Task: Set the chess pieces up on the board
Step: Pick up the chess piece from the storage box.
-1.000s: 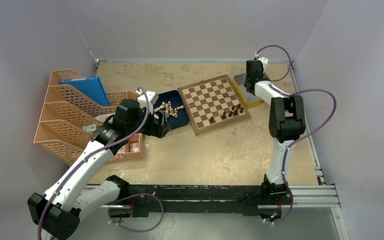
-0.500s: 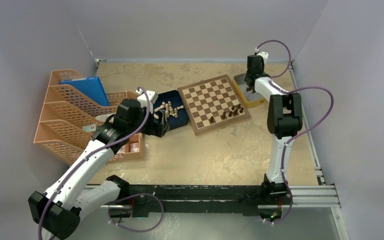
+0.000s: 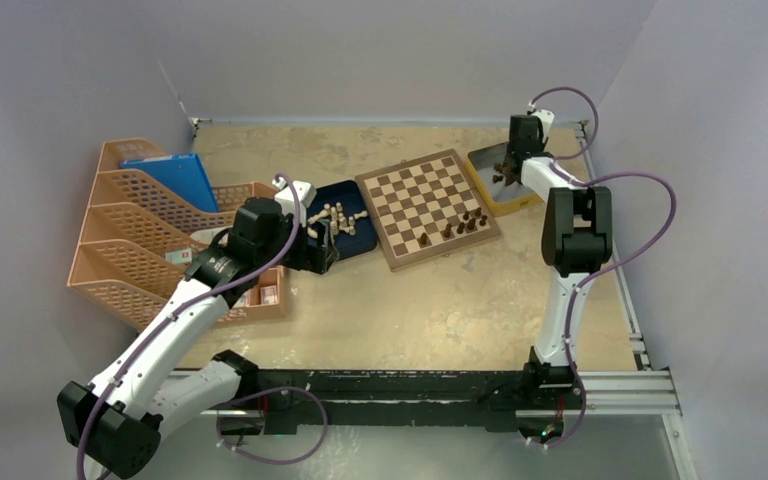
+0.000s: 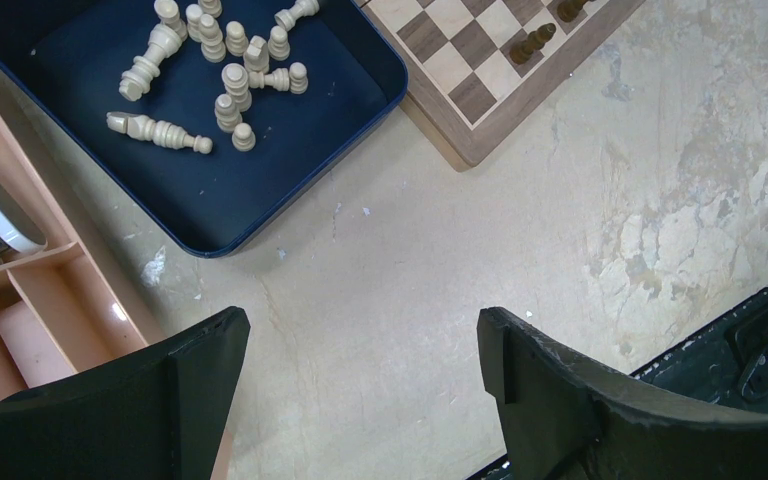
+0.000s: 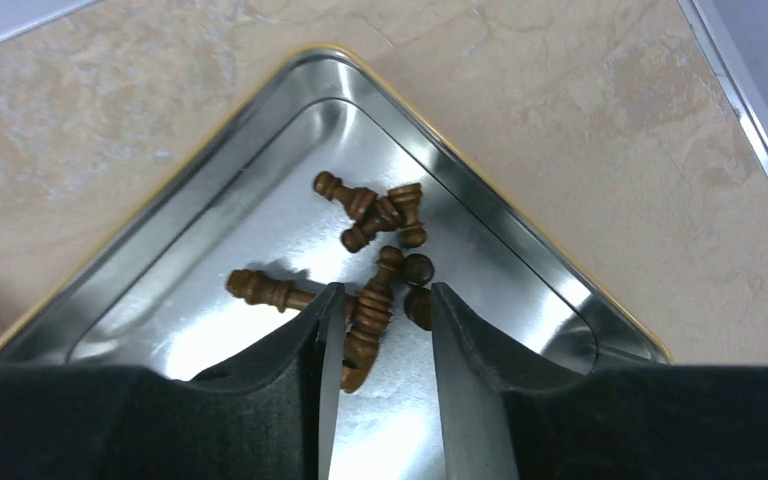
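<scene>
A handful of dark chess pieces (image 3: 465, 222) stand on the board (image 3: 415, 195), bunched along its near edge toward the right corner. The rest of its squares are bare. More of the dark set lies tumbled in a small heap (image 5: 380, 215) inside the silver tin (image 5: 260, 120), which sits just beside the board's far right corner.

The right end effector (image 5: 380, 335) hangs low over that tin, angled down into it. Its fingers (image 5: 322, 385) are parted only narrowly. One long dark piece (image 5: 370, 312) lies flat on the tin floor between them, and a round-headed piece lies below the tip of the right finger. The long piece lies close to the left finger with a clear gap on its other side, so it is bracketed rather than pinched and nothing is lifted.

On the board's left side, just beside it, a blue tray (image 4: 290, 215) holds the cream pieces (image 4: 225, 85), most of them standing upright. The left end effector (image 4: 360, 330) hovers above bare counter (image 4: 520, 220) at the near corner of that tray. It is spread wide with nothing between its fingers and touches nothing. Farther left of the board, beyond the tray, stand orange file trays (image 3: 130, 225).
</scene>
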Action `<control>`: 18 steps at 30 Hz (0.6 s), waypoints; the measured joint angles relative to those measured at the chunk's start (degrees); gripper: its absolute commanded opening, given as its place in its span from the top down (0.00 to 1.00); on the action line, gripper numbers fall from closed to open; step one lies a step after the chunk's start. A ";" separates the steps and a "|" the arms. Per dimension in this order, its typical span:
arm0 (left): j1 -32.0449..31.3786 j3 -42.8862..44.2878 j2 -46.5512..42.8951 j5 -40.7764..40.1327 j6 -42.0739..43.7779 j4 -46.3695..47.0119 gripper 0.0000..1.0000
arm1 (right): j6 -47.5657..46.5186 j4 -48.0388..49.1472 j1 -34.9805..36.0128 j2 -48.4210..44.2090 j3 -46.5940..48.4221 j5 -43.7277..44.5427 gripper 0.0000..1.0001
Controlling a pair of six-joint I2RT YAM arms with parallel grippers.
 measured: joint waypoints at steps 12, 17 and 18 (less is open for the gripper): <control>0.00 0.00 0.09 0.00 0.00 -0.02 0.15 | 1.33 0.15 -1.92 0.00 -1.75 -2.95 0.58; 0.00 0.00 0.11 -0.02 0.00 -0.02 0.15 | 1.46 0.44 -2.60 0.00 -2.19 -4.17 0.58; 0.00 0.00 0.11 -0.02 0.00 -0.02 0.15 | 1.49 0.48 -2.80 0.00 -2.16 -4.35 0.58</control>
